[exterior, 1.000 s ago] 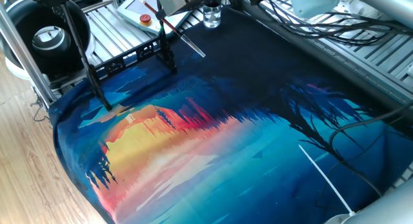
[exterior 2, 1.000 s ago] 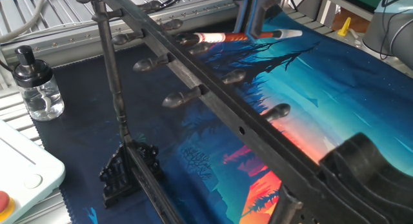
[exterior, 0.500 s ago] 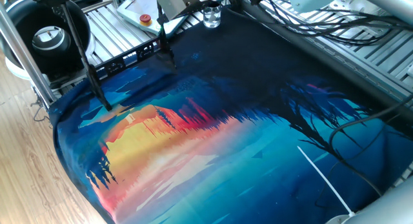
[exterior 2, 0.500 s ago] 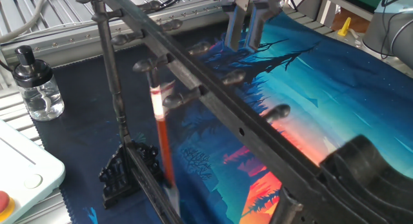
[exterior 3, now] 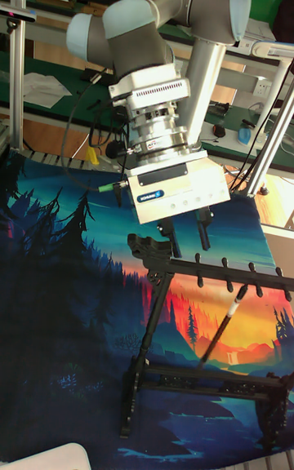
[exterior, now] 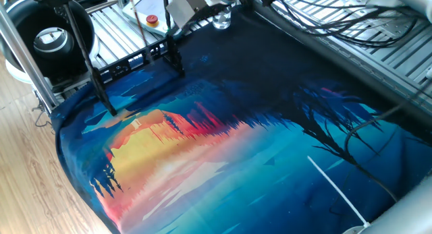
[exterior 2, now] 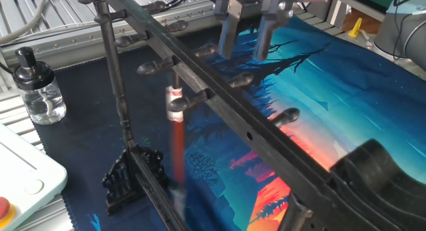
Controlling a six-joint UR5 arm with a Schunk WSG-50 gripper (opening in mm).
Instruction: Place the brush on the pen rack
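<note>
While the hand [exterior 2: 243, 34] hangs open above, the brush [exterior 3: 220, 321] hangs from the pen rack [exterior 3: 214, 274].

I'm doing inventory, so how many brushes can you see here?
1. The brush hangs tilted under the pen rack's peg bar, apart from the open gripper above. The white strip on the mat is no brush. Others may be hidden.
</note>
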